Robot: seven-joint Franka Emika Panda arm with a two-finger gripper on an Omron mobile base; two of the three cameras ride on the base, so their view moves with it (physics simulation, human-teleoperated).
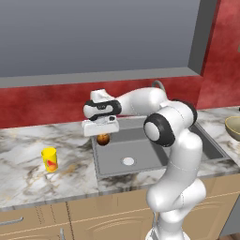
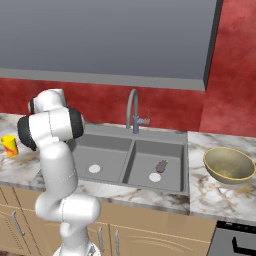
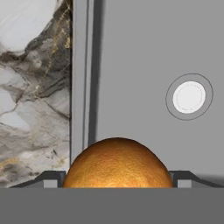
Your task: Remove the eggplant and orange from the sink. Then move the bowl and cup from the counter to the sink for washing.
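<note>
The orange (image 3: 117, 162) sits between my two fingertips (image 3: 51, 178), which press against its sides. My gripper (image 1: 103, 135) points down over the back left corner of the sink's left basin (image 1: 140, 154), shut on the orange (image 1: 103, 139) near rim height. The eggplant (image 2: 161, 165) lies in the right basin beside the white drain. On the counter to the left of the sink (image 2: 107, 150) stands the yellow cup (image 1: 49, 159) (image 2: 9, 145). The tan bowl (image 2: 230, 164) (image 1: 233, 127) rests on the counter to the right.
A curved grey tap (image 2: 132, 111) rises behind the sink's middle. The left basin's drain (image 3: 189, 96) lies below the hand, with marble counter (image 3: 30, 100) just past the rim. A grey window recess sits above, and a stove corner (image 2: 240, 240) shows at far right.
</note>
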